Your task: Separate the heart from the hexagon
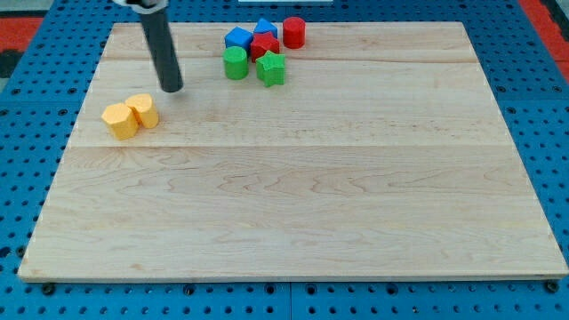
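1. Camera view shows a wooden board (293, 196) on a blue pegboard (27, 107).
2. My tip (172, 89) is at the lower end of the dark rod (160, 44). It rests on the board in the view's upper left part.
3. The rod has no pincer, so nothing opens or closes and nothing is held. My tip touches no block.
4. Two yellow blocks lie at the view's left, below and to the left of my tip, near it but apart.
5. The yellow heart (120, 119) is the right one. The yellow hexagon (142, 110) is just to its left, and the two touch each other. Their exact shapes are small, so I am not fully sure which is which.
6. A cluster of other blocks is at the view's top, right of the rod.
7. In the cluster are a blue cube (237, 39), a blue pentagon-like block (265, 29), a red star (263, 48), a red cylinder (294, 32), a green cylinder (236, 63) and a green star (272, 68).
8. The cluster is well apart from the yellow pair.
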Controlling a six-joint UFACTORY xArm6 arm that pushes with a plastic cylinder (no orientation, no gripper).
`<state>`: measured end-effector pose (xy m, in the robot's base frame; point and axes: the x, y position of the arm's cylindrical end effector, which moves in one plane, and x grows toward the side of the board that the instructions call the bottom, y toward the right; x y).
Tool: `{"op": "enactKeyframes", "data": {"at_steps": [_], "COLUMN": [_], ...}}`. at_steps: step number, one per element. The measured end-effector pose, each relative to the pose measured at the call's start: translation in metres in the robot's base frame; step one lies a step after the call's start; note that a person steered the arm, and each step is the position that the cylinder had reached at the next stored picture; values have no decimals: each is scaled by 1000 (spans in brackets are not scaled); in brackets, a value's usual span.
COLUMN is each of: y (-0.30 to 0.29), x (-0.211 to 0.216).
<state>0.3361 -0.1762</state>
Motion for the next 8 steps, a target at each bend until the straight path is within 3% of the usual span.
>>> {"op": "enactKeyframes", "data": {"at_steps": [5, 8], "y": [-6, 0], "x": [-1, 34]}}
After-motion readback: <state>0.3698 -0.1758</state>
